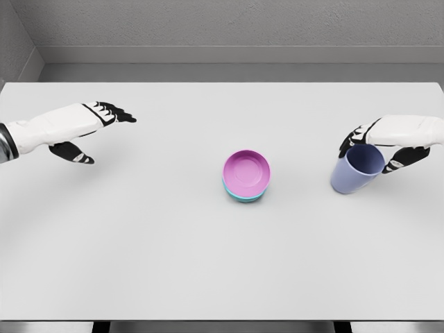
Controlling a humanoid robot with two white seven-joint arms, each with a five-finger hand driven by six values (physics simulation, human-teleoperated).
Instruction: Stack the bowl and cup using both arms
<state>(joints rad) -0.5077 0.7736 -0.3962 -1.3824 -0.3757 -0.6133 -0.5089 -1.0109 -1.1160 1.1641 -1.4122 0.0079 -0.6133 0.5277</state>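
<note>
Teal bowl point(243, 198) mostly hidden under pink bowl point(247, 171); only its rim shows. Both forearms cut by frame edges. Table point(139, 263) corners cropped.

Pink bowl point(247, 171) sits nested in a teal bowl point(242, 197) near table point(139, 243) centre; only the teal rim shows at the lower edge. Right hand point(388, 142) wraps the blue cup point(356, 168) at its rim, black fingers on both sides, cup tilted with its mouth toward the camera, well apart from the bowls. Left hand point(83, 128) hovers far left over the table, fingers extended, thumb down, holding nothing.
</note>
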